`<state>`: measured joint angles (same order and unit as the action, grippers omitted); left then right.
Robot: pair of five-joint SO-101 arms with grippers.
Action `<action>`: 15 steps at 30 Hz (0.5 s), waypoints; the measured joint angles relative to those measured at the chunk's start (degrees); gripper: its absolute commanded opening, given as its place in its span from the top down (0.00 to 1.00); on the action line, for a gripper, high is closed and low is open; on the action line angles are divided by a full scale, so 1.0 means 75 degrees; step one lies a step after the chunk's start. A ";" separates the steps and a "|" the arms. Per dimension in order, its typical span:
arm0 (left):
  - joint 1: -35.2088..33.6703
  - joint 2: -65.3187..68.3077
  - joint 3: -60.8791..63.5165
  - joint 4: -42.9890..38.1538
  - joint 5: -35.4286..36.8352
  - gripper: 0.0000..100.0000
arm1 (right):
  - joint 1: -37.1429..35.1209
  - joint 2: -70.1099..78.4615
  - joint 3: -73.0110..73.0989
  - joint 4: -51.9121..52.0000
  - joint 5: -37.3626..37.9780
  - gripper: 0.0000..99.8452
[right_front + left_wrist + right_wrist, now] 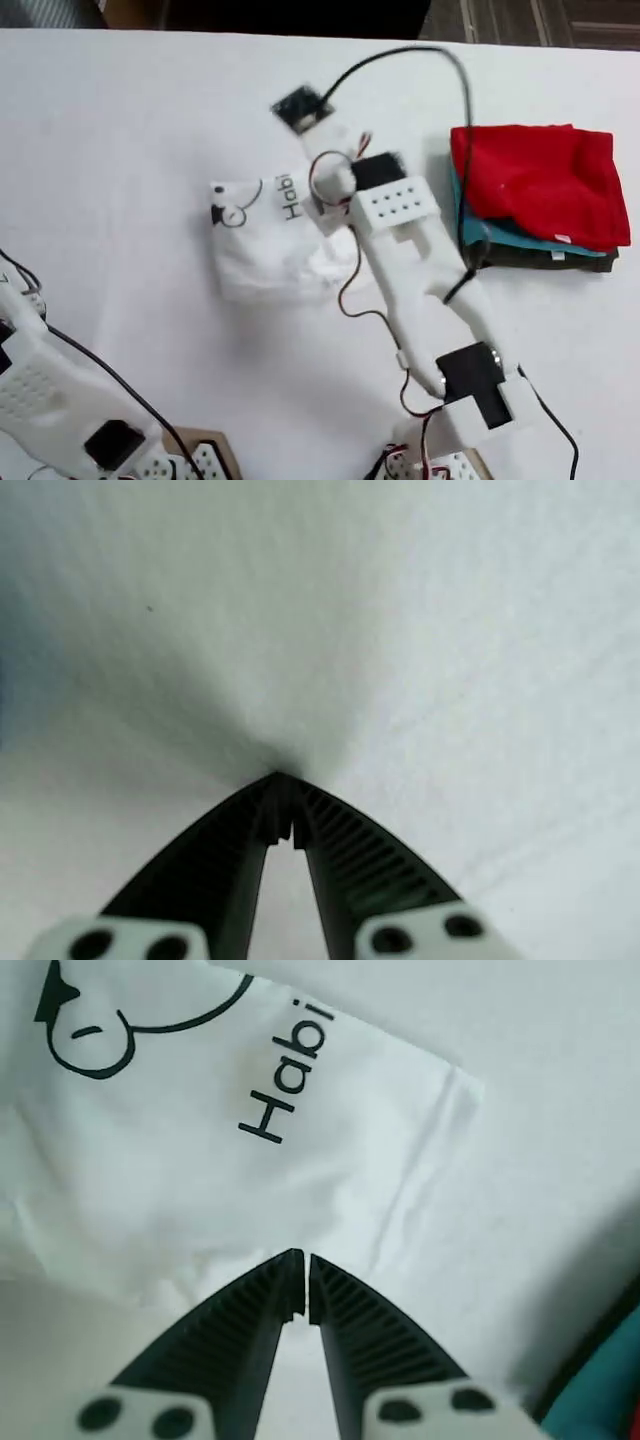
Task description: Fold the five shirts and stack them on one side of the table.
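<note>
Meeting the left gripper [286,798] first, closest to the lens: finding its fingers pressed tip to tip, pinching nothing, hanging over bare table [480,630] well to the left of the white shirt [262,250].

Coming next to the white shirt itself, lying half-folded and rumpled. Judging it light, limp and prone to sliding on the smooth top; expecting a single pinched layer to drag the rest along and undo the fold. Favouring a hold on a doubled edge or a hem corner, not on the loose middle. Noting black lettering [285,1080] and a line-drawn figure [95,1030] printed on its upper face, legible but being left unread here.

Finding the right gripper [298,1278] over the white shirt's right-hand part, near the hem, fingers closed to a hairline slit with no cloth visibly between them.

Passing further right of the white shirt: seeing a stack lying well apart from it, red shirt [540,180] on top, teal shirt [490,235] beneath, dark shirt [530,260] at the bottom. Spotting a small pale label [562,240] peeking from the stack's near edge, too small for reading.
</note>
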<state>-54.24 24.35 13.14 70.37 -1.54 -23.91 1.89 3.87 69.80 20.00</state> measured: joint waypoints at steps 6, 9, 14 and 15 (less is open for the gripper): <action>0.0000 0.0000 0.0000 0.0000 0.0000 0.97 | 0.0316 0.0563 -0.0176 0.0082 -0.1242 0.65; 0.0000 0.0000 0.0000 0.0000 0.0000 0.97 | 0.0387 0.1301 -0.0176 -0.0129 -0.1629 0.66; 0.0000 0.0000 0.0000 0.0000 0.0000 0.97 | 0.0352 0.2497 -0.0527 -0.0434 -0.1758 0.69; 0.0000 0.0000 0.0000 0.0000 0.0000 0.97 | 0.0352 0.2684 -0.0703 -0.0457 -0.1758 0.69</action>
<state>-54.24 24.35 13.14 70.37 -1.54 -21.27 22.02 -1.41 66.37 6.81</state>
